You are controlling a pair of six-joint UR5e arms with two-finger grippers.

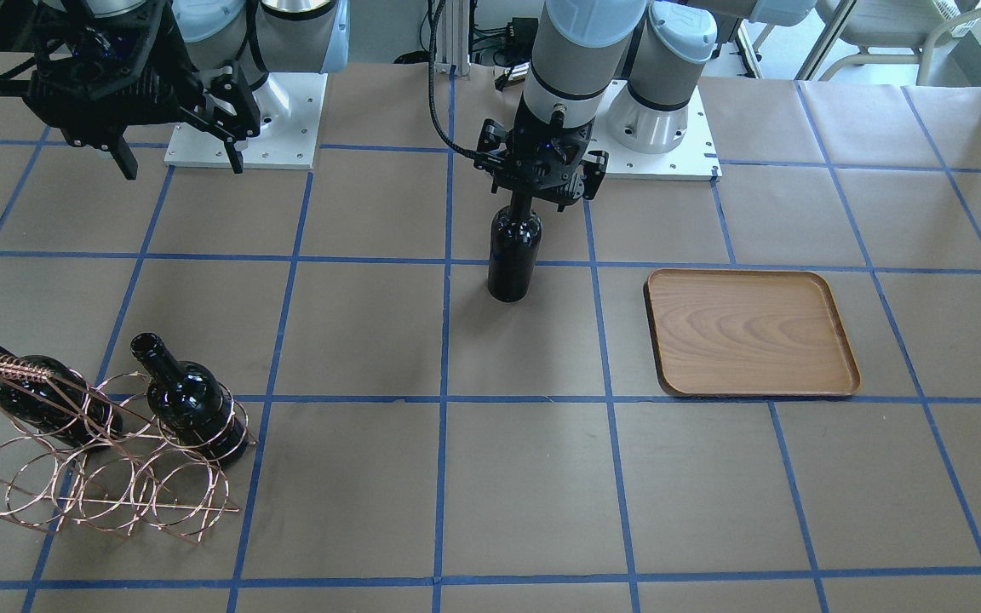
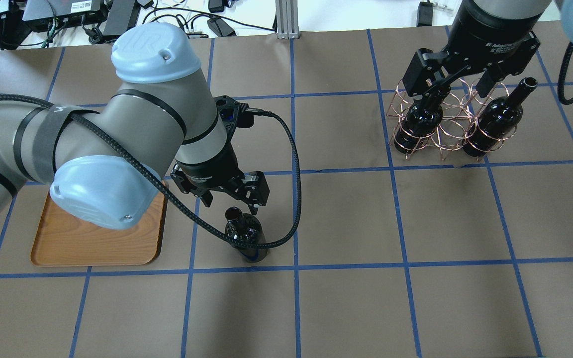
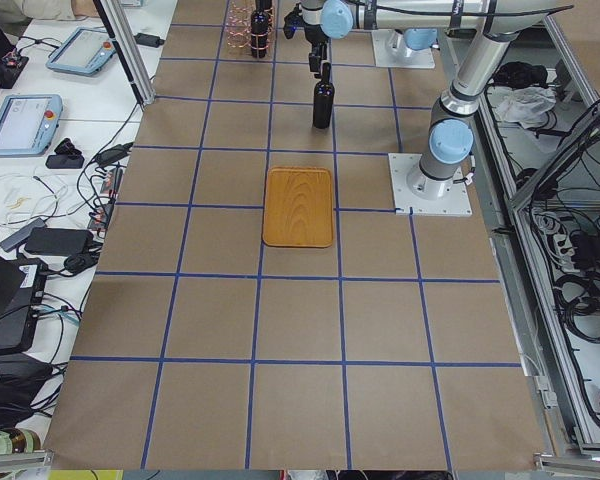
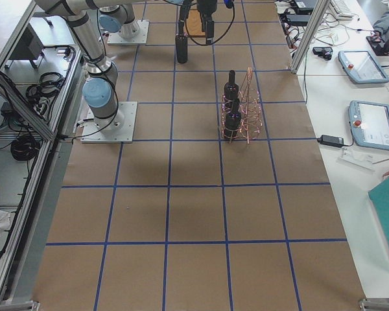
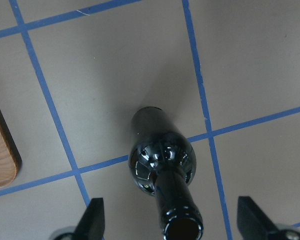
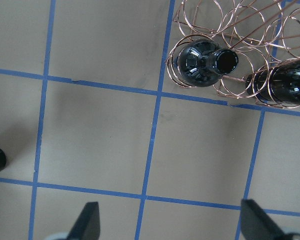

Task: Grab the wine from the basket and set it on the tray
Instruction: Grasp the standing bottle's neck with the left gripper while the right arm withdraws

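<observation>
**Bottle (image 1: 513, 255) upright on worktop (image 1: 354, 323), neck between the spread left fingers (image 5: 94, 216)**
Bottle stands at frame centre with its long axis vertical, out of the basket (image 1: 107, 485) at lower left. Left fingers sit wide apart either side of the neck, not touching. Tray (image 1: 750, 332) lies near, centre-right. Right fingers (image 6: 87, 220), also apart, hang by the basket; the left arm is judged nearer.

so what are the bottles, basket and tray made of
Bottles: likely glass, glossy near-black, with sharp highlights on the shoulder. Basket: metal wire, shiny copper tone, thin bent loops. Tray: wood or wood-look, matte brown, visible grain.
</observation>
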